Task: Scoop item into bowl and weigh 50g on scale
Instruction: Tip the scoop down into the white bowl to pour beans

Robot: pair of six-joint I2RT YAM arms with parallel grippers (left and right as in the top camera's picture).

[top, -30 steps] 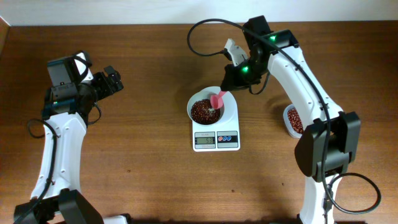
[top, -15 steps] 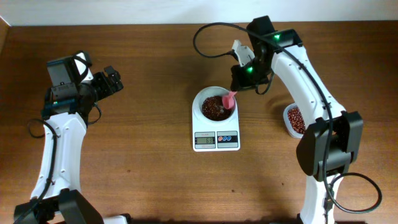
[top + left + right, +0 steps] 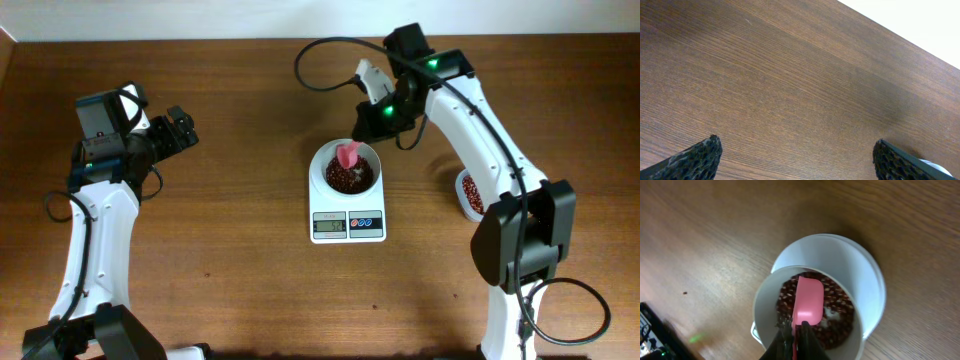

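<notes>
There is one scale [image 3: 348,227]. One white bowl [image 3: 318,172] sits on the scale. One pink scoop [image 3: 349,155]. One tub [image 3: 461,190] right of the scale. Two heaps of beans [image 3: 345,180]. Two robot arms [image 3: 95,230].

A brown wood-grain surface [image 3: 230,270] fills the overhead view, with a pale strip [image 3: 200,18] running along its edge at 12 o'clock. A pink scoop [image 3: 348,156] sits just off centre toward 12 o'clock, its rounded head [image 3: 808,300] plain in the right wrist view. At 3 o'clock lies a small pale-rimmed tub [image 3: 461,193], partly hidden. A tiny dark speck [image 3: 685,293] marks the wood.
</notes>
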